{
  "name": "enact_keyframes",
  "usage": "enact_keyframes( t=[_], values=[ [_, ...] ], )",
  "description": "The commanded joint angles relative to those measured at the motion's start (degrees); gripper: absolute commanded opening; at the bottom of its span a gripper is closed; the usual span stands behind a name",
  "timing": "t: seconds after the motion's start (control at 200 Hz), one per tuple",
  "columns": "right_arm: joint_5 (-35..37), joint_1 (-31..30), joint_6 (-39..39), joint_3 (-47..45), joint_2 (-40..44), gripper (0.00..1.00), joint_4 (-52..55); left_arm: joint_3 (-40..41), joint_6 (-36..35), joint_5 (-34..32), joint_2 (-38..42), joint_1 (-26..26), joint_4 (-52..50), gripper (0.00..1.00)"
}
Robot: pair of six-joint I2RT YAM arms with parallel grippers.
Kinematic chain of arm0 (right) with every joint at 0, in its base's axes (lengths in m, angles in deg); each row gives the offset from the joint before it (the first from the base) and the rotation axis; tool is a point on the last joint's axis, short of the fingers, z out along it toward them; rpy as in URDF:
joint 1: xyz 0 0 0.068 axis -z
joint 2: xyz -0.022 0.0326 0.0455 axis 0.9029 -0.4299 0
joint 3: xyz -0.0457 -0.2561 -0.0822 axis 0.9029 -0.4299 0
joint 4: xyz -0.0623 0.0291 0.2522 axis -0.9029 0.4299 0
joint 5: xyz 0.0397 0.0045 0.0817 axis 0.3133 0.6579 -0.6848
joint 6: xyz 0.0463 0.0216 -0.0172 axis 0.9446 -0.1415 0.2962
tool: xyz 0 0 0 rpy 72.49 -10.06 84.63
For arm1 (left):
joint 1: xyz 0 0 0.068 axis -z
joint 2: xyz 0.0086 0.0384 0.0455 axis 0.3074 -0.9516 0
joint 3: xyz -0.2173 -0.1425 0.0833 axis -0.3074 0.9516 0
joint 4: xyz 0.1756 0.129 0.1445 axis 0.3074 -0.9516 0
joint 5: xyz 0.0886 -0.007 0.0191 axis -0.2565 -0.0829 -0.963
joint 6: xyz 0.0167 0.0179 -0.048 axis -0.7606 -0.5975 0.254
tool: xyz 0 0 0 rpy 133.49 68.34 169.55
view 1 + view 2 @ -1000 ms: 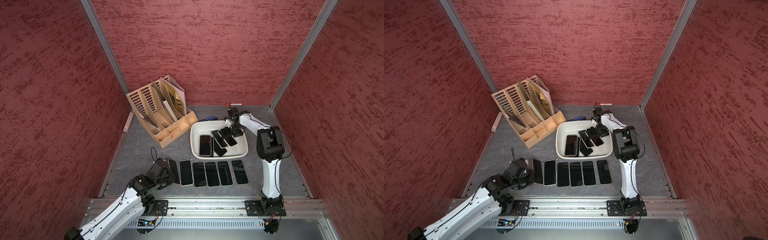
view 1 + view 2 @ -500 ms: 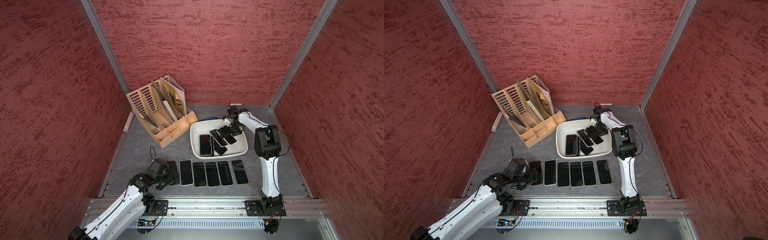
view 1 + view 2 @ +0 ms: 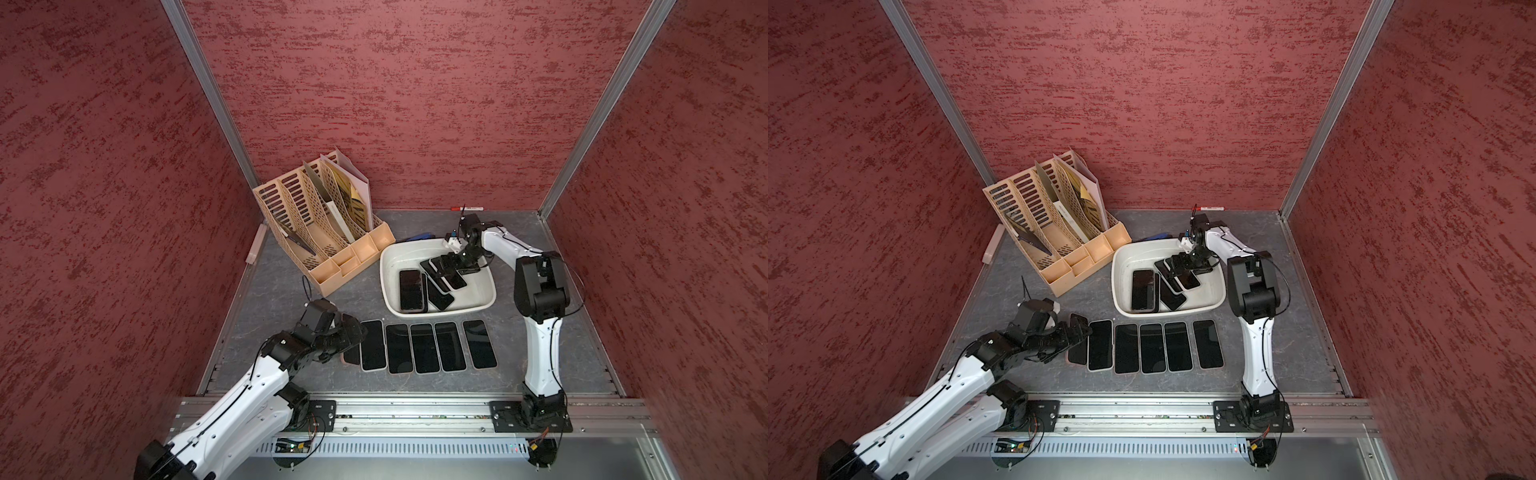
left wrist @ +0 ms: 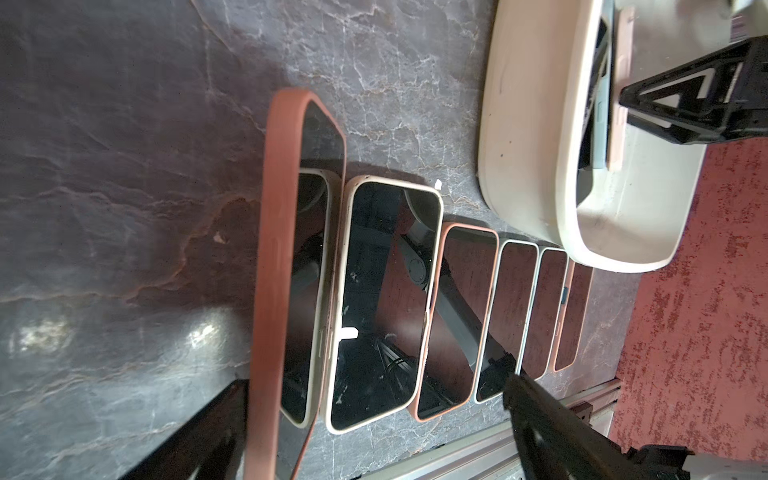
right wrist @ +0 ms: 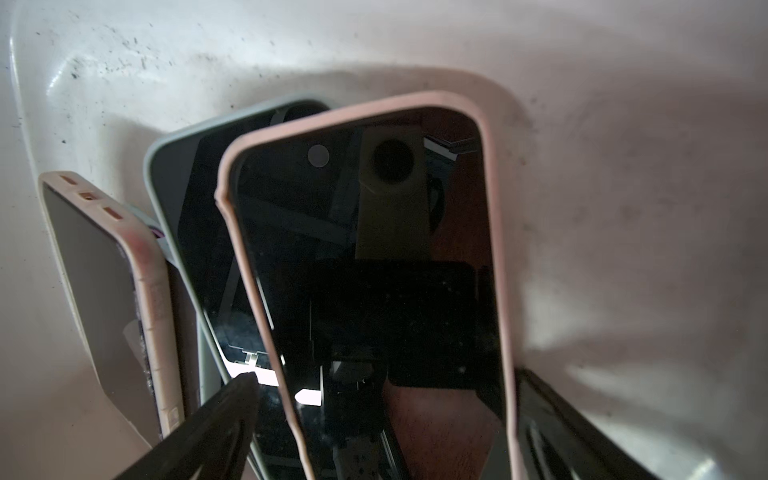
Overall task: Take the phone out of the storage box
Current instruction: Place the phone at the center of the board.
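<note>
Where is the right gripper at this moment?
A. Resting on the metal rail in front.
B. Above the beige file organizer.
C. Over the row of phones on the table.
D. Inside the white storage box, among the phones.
D: in a top view the right gripper reaches down into the storage box, and the right wrist view shows its open jaws on either side of a pink-cased phone.
</note>
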Motion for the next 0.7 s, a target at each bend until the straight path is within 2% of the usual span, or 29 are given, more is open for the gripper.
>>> enact_keyframes(
  t=[0.0, 0.311, 0.521, 0.696],
  values=[
    [-3.1, -1.6, 0.0, -2.2, -0.5, 0.98, 0.1, -0.9, -1.2, 1.5, -0.6, -0.3, 0.6, 1.0],
    [0.1, -3.3, -0.5, -2.6, -0.4, 0.97, -0.2, -0.7, -0.8, -0.7, 3.3, -1.3, -5.8, 1.0],
    [2.1, -3.8, -0.1, -4.7, 0.1, 0.94, -1.1, -3.4, -0.8, -4.0, 4.0, -2.8, -12.2, 1.0],
    [4.8, -4.0, 0.9, -5.5, 0.6, 0.91, -1.9, -5.1, -1.4, -3.9, 3.8, -4.2, -12.6, 1.0]
  ],
)
